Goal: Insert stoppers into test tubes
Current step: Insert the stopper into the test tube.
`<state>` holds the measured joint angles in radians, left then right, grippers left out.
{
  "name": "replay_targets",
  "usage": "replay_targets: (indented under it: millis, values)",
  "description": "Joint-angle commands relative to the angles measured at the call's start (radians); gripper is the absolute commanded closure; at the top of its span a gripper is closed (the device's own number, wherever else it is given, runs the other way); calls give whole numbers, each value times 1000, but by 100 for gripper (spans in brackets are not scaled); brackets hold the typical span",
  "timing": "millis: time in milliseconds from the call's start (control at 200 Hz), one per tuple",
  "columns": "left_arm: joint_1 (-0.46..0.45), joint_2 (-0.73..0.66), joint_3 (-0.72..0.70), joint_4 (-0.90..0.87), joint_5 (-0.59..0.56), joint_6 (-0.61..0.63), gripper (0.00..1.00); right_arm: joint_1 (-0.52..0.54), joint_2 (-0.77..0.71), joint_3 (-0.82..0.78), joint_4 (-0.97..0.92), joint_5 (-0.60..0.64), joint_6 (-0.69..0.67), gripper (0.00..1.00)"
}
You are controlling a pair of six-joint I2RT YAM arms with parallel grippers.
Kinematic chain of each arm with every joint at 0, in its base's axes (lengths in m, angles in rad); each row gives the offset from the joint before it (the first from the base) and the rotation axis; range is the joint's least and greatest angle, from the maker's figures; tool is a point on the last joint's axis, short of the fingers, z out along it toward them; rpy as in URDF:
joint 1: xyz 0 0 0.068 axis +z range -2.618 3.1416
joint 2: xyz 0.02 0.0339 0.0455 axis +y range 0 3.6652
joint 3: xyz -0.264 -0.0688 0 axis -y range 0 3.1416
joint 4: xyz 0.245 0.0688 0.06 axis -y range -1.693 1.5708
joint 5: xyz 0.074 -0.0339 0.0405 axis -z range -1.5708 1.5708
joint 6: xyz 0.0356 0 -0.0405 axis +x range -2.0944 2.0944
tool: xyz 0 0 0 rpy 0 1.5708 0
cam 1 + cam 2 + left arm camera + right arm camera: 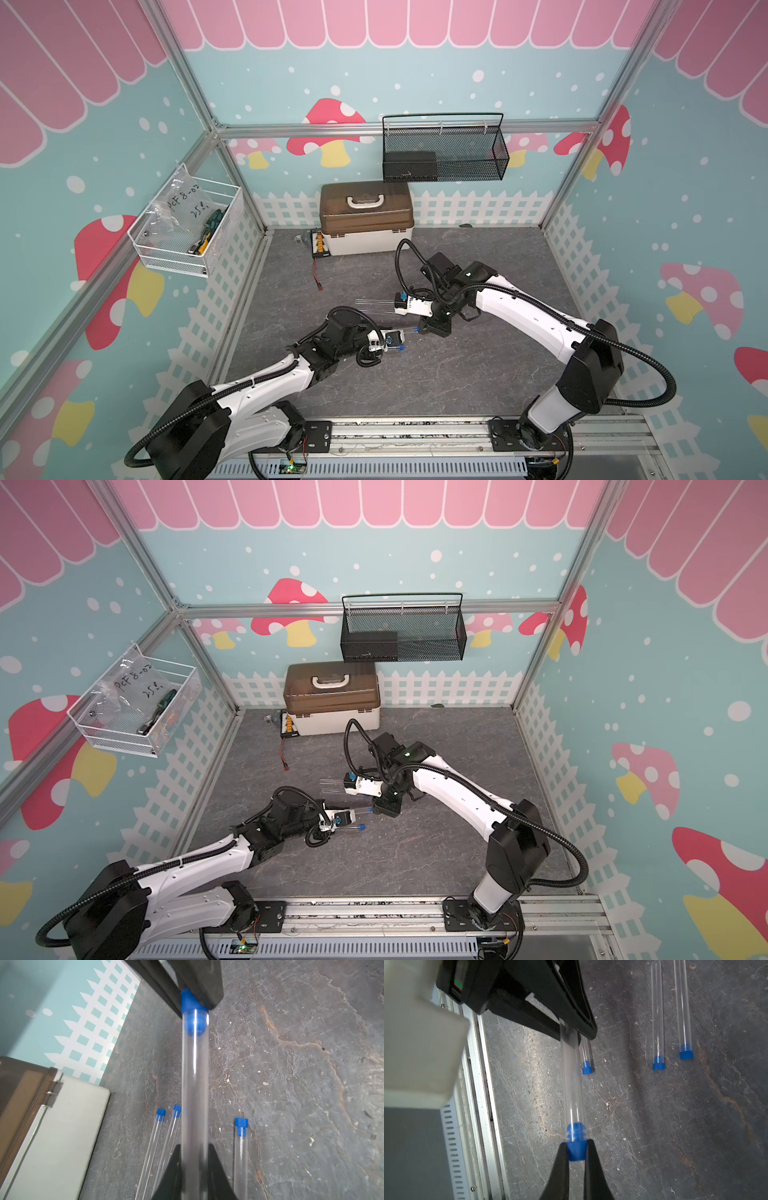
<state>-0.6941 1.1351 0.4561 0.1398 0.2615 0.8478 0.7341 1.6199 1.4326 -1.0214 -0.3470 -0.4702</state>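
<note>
The left gripper (194, 1146) is closed on the body of a clear test tube (194, 1084) and holds it clear of the grey surface (457, 374). In both top views this tube sits below centre of the frame. The right gripper (576, 1147) is closed on a blue stopper (576, 1152), whose ribbed end sits inside the tube mouth. Three further tubes (658, 1022) lie on the surface, each with a stopper fitted: two side by side, one apart.
</note>
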Motion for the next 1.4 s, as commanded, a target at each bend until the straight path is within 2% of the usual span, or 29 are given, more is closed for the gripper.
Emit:
replay_targets:
  millis: [0,330,525,600,675,795,891,976,1121,1281,1396]
  values:
    - [-65,-26,58,216,308,23,100,54,7,11,424,-147,-23,100]
    - [-58,16,113,190,438,-75,100,59,-5,-24,498,-115,14,100]
    - [-47,18,122,160,469,-91,100,60,-21,-47,514,-89,0,100]
    - [-45,17,116,137,443,-67,100,60,-33,-58,514,-78,-5,100]
    - [-45,17,112,59,387,13,100,57,-57,-68,510,-62,-7,95]
    - [-51,23,122,-126,266,182,100,33,-125,-105,505,-61,-3,81]
    - [-51,25,122,-169,167,214,100,17,-180,-134,455,-47,-12,69]
    - [-46,38,145,-236,108,240,100,9,-234,-170,415,-31,-6,63]
    - [-33,54,147,-293,61,281,100,-28,-346,-283,461,5,93,62]
    - [23,68,160,-330,58,278,100,-78,-444,-424,616,199,307,59]
    - [98,113,233,-452,90,290,100,-121,-480,-493,696,253,406,60]
